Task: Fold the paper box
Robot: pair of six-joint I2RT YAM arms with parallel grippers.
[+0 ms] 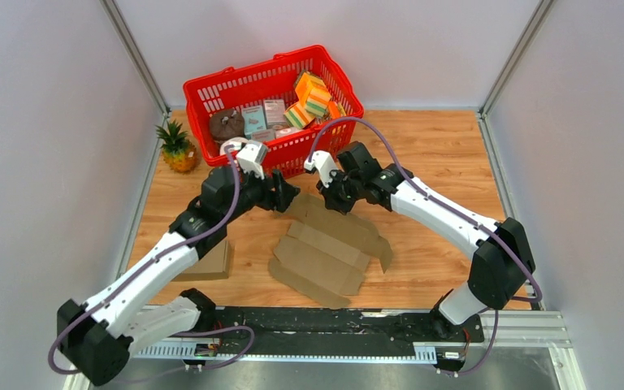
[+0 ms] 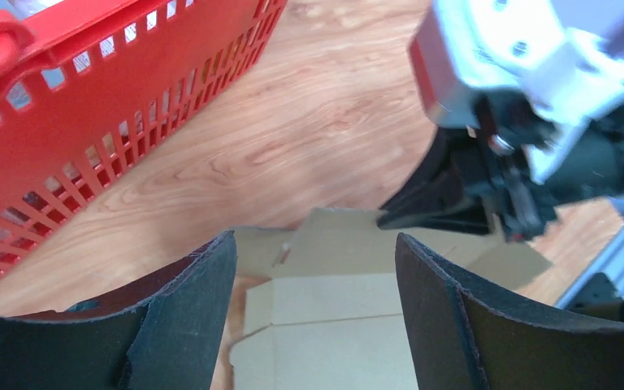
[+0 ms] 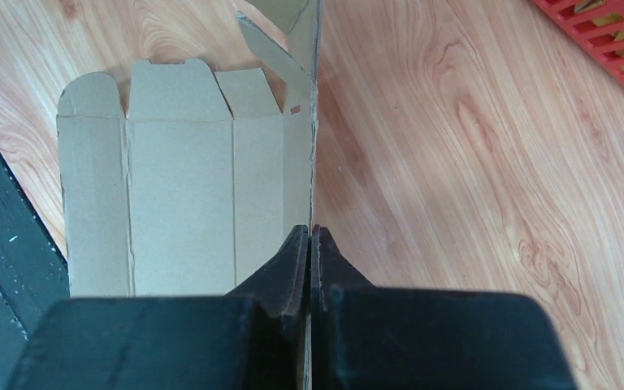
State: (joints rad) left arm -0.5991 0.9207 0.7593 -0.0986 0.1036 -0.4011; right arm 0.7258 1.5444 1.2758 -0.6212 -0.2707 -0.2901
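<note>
Top external view: brown cardboard box blank [image 1: 325, 256] mostly flat; right gripper [image 3: 309, 236] pinches one raised panel; left gripper [image 2: 315, 244] spread.

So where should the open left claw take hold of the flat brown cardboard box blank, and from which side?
Probably the lifted far edge of the flat brown cardboard box blank, beside where the shut right claw pinches it. Come from the left with the open left claw straddling the sheet: the rest lies flat on the wooden table, offering no edge to pinch.
</note>
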